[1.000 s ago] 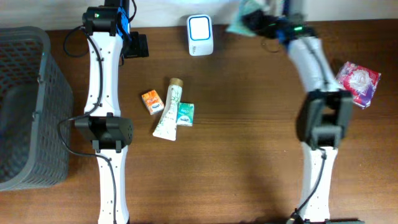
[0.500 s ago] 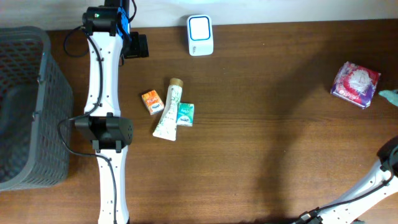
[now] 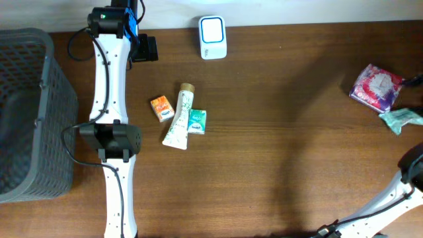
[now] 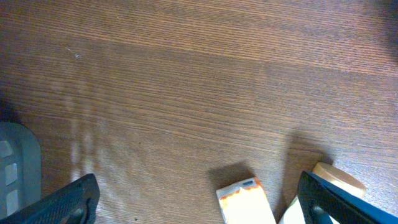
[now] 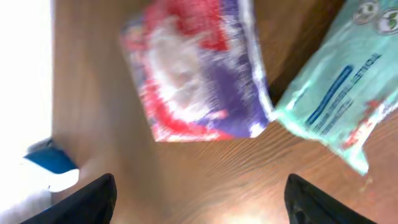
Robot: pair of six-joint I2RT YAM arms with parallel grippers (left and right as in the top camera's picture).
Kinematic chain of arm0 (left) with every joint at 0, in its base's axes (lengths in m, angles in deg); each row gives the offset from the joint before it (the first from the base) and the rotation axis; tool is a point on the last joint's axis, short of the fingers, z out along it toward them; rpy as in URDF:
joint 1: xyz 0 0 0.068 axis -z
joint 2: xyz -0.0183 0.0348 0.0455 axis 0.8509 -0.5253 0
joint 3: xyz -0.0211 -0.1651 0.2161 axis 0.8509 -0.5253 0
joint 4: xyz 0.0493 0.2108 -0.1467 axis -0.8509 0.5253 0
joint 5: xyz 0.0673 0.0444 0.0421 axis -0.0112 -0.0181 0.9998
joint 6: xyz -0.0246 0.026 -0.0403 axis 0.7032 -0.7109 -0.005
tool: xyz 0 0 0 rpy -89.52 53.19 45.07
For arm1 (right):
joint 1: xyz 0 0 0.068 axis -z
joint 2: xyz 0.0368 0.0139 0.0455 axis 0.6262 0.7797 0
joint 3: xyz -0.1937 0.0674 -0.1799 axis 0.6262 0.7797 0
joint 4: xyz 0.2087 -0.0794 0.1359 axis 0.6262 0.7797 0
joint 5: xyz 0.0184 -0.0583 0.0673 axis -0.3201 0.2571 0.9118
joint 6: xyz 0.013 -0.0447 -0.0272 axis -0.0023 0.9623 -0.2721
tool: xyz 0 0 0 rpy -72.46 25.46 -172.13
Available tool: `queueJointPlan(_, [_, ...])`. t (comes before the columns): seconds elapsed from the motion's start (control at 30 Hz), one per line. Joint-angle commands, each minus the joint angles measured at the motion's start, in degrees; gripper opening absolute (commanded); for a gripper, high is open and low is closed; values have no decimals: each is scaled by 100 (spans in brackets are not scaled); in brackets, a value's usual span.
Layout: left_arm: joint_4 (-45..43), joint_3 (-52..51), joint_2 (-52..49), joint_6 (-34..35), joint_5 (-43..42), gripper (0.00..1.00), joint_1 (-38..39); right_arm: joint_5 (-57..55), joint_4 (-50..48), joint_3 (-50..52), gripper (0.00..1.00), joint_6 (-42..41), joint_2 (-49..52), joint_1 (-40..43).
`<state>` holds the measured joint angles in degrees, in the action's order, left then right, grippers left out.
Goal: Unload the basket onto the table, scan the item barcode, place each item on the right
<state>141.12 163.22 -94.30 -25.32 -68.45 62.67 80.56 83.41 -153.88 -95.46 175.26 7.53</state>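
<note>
The white barcode scanner stands at the table's back edge. An orange pack, a white tube and a small green pack lie left of centre. At the far right a mint-green pack lies flat beside a red-and-purple pack. My right gripper hangs open above the bare wood, with the mint-green pack and the red-and-purple pack ahead of it, and holds nothing. My left gripper is open and empty near the orange pack and the tube's cap.
A grey mesh basket stands at the left edge of the table. The left arm stretches from front to back. Only part of the right arm shows at the right edge of the overhead view.
The right arm swung from the scanner to the far right with the mint-green pack, then opened. The pack now lies on the table. The left arm has not moved.
</note>
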Motion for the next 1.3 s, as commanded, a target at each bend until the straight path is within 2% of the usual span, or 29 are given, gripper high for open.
queueJointPlan(0.0, [-4,-17,181,-7,44,99,-42,282,225,-177,90,-17,-608,-249])
queueJointPlan(0.07, [-4,-17,181,-9,44,99,-42,435,219,-168,98,-15,-581,-568])
queueJointPlan(0.13, [-4,-17,181,-9,44,99,-42,433,214,-164,98,483,-525,-1279])
queueJointPlan(0.17, [-4,-17,181,-9,44,99,-42,391,216,-131,98,763,-511,-1810])
queueJointPlan(0.23, [-4,-17,181,-9,44,99,-42,-46,210,13,98,761,-503,-2953])
queueJointPlan(0.37, [-4,-17,181,-9,44,99,-42,-452,-234,798,79,758,-304,-5077])
queueJointPlan(0.47, [-4,-17,181,-9,44,99,-42,-450,-822,1453,77,730,-201,-6129])
queueJointPlan(0.5, [-4,-17,181,-9,44,99,-42,-446,-1099,1648,68,649,-168,-6507])
queueJointPlan(0.6, [-4,-17,181,-7,44,99,-42,-450,-1867,1982,61,-776,-164,-7075])
queueJointPlan(0.7, [-4,-17,181,-9,44,99,-42,-450,-2634,2559,58,-1521,-164,-7410])
queueJointPlan(0.77, [-4,-17,181,-9,44,99,-42,-479,-3008,3073,55,-2302,-164,-7552])
queueJointPlan(0.83, [-4,-17,181,-9,44,99,-42,-516,-3432,3510,54,-2400,-164,-7565])
queueJointPlan(0.87, [-4,-17,181,-9,44,99,-42,-514,-3545,3644,50,-2374,-164,-7565])
queueJointPlan(0.9, [-4,-17,181,-9,44,99,-42,-514,-3536,3685,33,-2262,-164,-7565])
queueJointPlan(0.93, [-4,-17,181,-9,44,99,-42,-439,-3521,3687,11,-1993,-175,-7565])
queueJointPlan(0.97, [-4,-17,181,-9,44,99,-42,-358,-3526,3687,6,-1945,-177,-7541])
queueJointPlan(1.03, [-4,-17,181,-9,44,99,-42,339,-3449,3606,4,-815,-291,-7326])
queueJointPlan(1.07, [-4,-17,181,-9,44,99,-42,839,-3309,3534,4,48,-415,-7152])
queueJointPlan(1.13, [-4,-17,181,-9,44,99,-42,1989,-2640,3379,4,1849,-525,-6841])
queueJointPlan(1.2, [-4,-17,181,-9,44,99,-42,3220,-1963,3359,4,3244,-527,-6572])
queueJointPlan(1.27, [-4,-17,181,-9,44,99,-42,3762,-1777,3359,4,3565,-527,-6406])
